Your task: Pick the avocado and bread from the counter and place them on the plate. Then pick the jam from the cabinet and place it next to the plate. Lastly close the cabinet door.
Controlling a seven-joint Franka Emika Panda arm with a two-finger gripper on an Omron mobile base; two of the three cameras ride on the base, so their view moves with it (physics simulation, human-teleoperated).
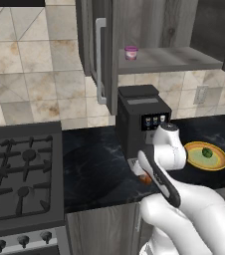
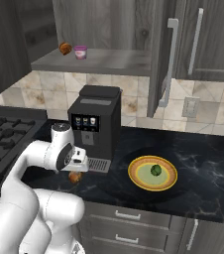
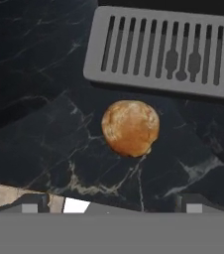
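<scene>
Pincer (image 3: 111,202) jaws stand spread wide and hold nothing, poised above the bread (image 3: 130,128), which lies on the counter (image 3: 39,124) just in front of the coffee machine's slotted drip tray (image 3: 168,52); in the hand view the orange-brown lump sits centred between the two dark tips, at about 12 o'clock from them and clear of both. From the right base view the bread (image 2: 75,176) shows just under the hand, with the plate (image 2: 152,173) well off at 3 o'clock from it. The avocado (image 2: 156,170) already rests in the middle of that plate, so the first pick looks finished. The bread has yet to be grasped and carried over, which appears to be the step in hand. The jam (image 2: 80,51) stands on the shelf of the cabinet (image 2: 99,59), at roughly 12 o'clock above the coffee machine (image 2: 91,124), untouched. The cabinet door (image 2: 164,59) hangs open, so closing it also remains.
</scene>
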